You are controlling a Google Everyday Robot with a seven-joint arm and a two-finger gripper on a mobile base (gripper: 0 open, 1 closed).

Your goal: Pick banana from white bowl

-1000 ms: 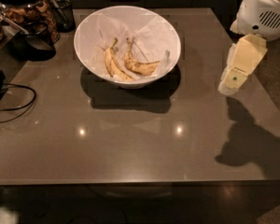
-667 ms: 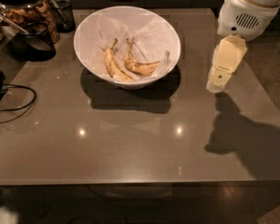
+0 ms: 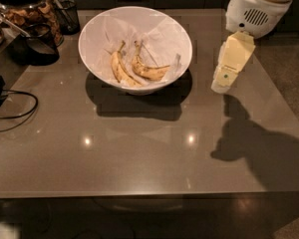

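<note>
The gripper (image 3: 223, 81), a blocky cream-yellow plastic piece hanging from a rounded white arm housing (image 3: 256, 9) with a vent grille, hovers tip-down above the table (image 3: 139, 153); whether it is apart or together cannot be told from this view. It holds nothing and touches nothing. Just beside it, to its left in the view and apart from it, stands the white bowl (image 3: 92, 59), round, deep and glossy, with wide flaring sides and a lining of crumpled white paper (image 3: 157, 34). The banana (image 3: 148, 71) lies in the bottom of that bowl on the side nearer the gripper: strongly curved, ripe yellow with brown speckling, its stem pointing up and away. Next to it, farther from the gripper, lies a straighter, paler banana (image 3: 120, 71). The table is a smooth grey-brown slab, polished enough to show light spots, and the arm's dark shadow (image 3: 259, 148) falls on it below the gripper. Well beyond the bowl from the gripper stand a glass jar of brown snacks (image 3: 27, 11) with a dark lid, and nearer the edge a thin black cable (image 3: 20, 111) loops over the surface.
</note>
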